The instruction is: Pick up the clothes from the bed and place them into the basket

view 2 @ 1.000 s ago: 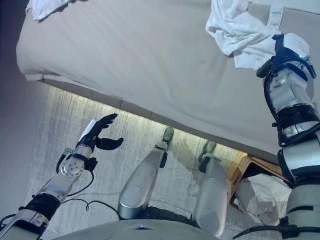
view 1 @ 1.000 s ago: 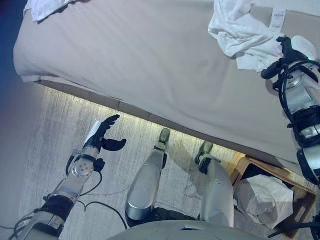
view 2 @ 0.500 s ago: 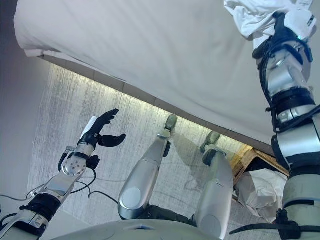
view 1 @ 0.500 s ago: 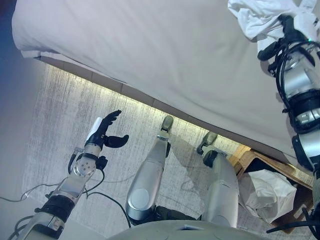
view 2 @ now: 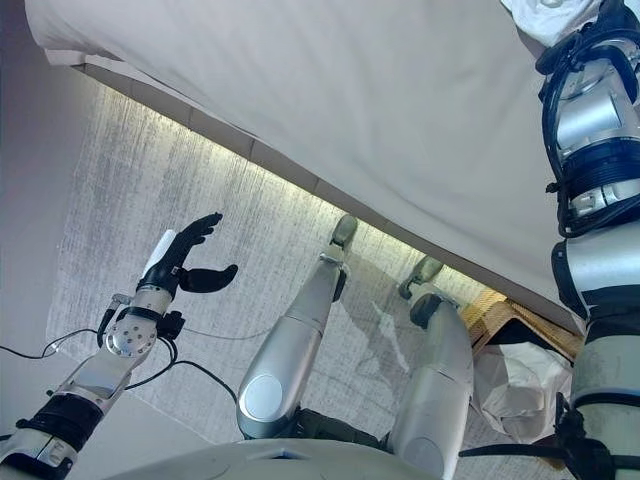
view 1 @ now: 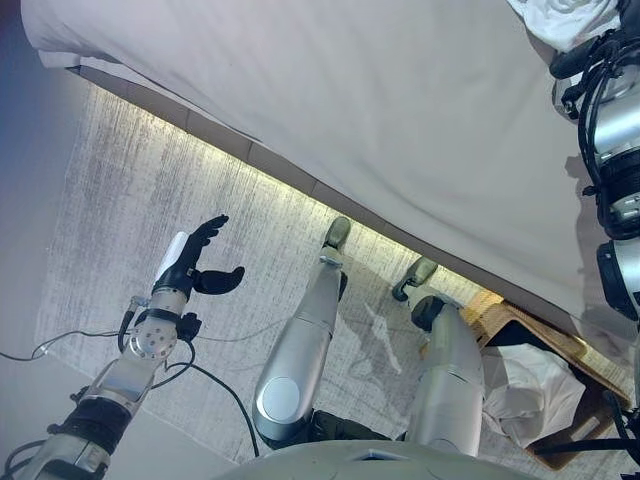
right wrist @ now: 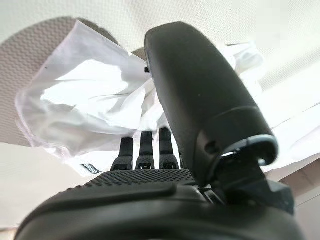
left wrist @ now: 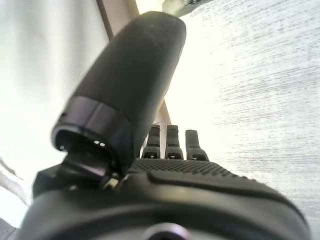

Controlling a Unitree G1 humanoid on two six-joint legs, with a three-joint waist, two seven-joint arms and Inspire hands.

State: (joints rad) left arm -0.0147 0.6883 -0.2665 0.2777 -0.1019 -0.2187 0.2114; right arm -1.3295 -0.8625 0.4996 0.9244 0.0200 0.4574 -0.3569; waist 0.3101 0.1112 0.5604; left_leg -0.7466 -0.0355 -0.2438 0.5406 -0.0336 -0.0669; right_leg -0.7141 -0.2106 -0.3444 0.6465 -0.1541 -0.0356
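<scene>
A white garment (right wrist: 85, 100) lies bunched on the beige bed (view 1: 400, 110) at the far right; it also shows at the top edge of the left eye view (view 1: 565, 15). My right hand (view 1: 588, 55) reaches into it, its thumb (right wrist: 200, 95) lying over the cloth. My left hand (view 1: 192, 268) is open and empty, held over the floor well short of the bed. A brown basket (view 1: 497, 318) stands on the floor at the lower right with white clothes (view 1: 525, 385) inside.
The bed's edge (view 1: 290, 170) runs slantwise from upper left to lower right, lit from underneath. Grey carpet (view 1: 130, 180) lies to the left of it. The basket stands close against the bed, beside my right leg.
The whole picture has shifted, so the camera moved. My right hand has drawn closer into the white garment. The left hand keeps its pose.
</scene>
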